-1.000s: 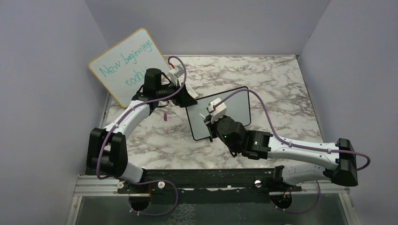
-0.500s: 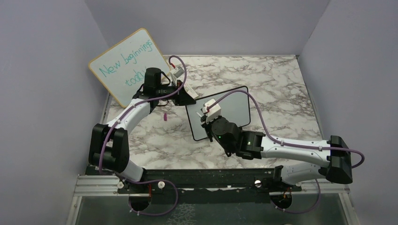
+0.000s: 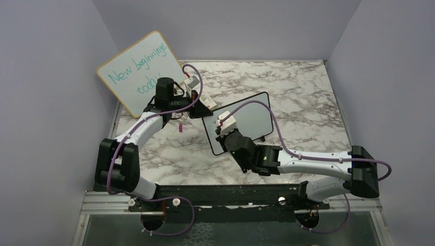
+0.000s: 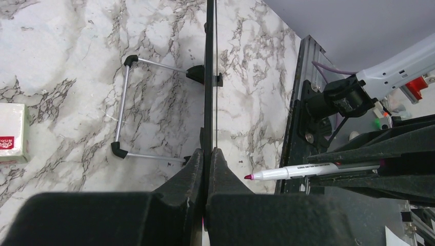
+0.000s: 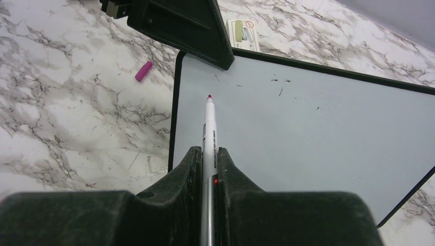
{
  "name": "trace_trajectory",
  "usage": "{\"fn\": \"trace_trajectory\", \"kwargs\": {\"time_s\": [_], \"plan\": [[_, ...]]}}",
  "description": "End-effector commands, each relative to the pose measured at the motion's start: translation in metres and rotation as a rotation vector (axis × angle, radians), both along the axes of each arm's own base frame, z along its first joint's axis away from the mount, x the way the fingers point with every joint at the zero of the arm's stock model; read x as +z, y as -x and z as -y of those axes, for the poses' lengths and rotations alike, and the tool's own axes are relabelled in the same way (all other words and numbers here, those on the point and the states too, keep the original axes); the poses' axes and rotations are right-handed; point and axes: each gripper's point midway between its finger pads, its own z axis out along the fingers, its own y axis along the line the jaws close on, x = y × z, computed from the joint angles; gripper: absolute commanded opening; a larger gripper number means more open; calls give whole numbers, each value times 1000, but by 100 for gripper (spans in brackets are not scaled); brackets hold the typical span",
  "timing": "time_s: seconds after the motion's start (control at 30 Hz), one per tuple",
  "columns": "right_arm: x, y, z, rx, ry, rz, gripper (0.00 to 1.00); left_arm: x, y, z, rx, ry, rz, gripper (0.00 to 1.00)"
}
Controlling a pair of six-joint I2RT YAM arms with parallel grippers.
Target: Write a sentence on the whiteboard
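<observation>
On the veined marble table, the whiteboard stands glossy and blank just ahead of the marker. The left gripper pinches its thin black rim just beyond the pink tip. The right gripper clamps the slim white barrel. A hard press could skid the light board on its wire stand and likely smear the stroke.

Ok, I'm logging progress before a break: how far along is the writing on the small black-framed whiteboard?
Done: cap off, lying on the table; left hand clamps the whiteboard by its edge; right hand grips the marker. In hand: tip points at the board, not touching. Left: the whole sentence; the board bears only specks.
</observation>
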Motion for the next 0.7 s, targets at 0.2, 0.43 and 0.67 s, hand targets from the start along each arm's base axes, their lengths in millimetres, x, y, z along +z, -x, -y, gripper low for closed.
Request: {"fn": "trace_trajectory", "kwargs": {"time_s": [0.2, 0.43, 0.67], "plan": [[24, -4, -15, -40, -58, 46, 0, -7, 2, -7, 21, -37, 20, 0], [20, -8, -20, -62, -44, 41, 0, -7, 2, -8, 21, -41, 27, 0], [17, -9, -22, -75, -38, 33, 0, -6, 2, -7, 16, -37, 27, 0]]}}
